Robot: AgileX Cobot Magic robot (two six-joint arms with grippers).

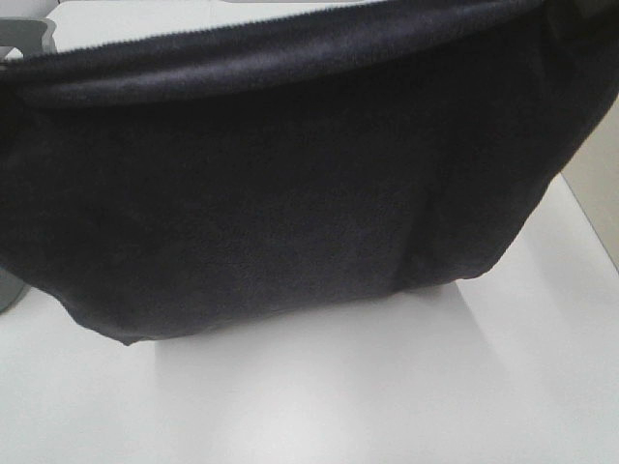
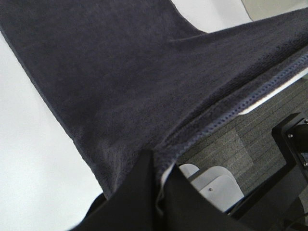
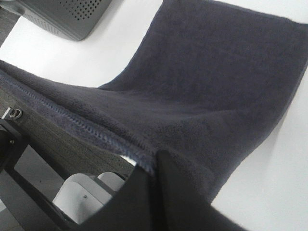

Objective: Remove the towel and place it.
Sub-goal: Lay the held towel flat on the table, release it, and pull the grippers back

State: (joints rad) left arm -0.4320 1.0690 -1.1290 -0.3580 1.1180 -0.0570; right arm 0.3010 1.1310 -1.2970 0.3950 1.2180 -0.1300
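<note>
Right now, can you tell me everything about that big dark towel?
The towel is a big, dark charcoal-grey terry cloth, fuzzy, with a stitched hem along its edge. It is held up by its top edge, spread wide and sagging in the middle, above the white table. The left pincer and the right pincer each pinch the hem.

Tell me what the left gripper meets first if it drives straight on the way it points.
The towel: the left gripper is shut on its hemmed edge, and the cloth stretches directly ahead. The white table probably lies beyond, though depth is unclear.
</note>
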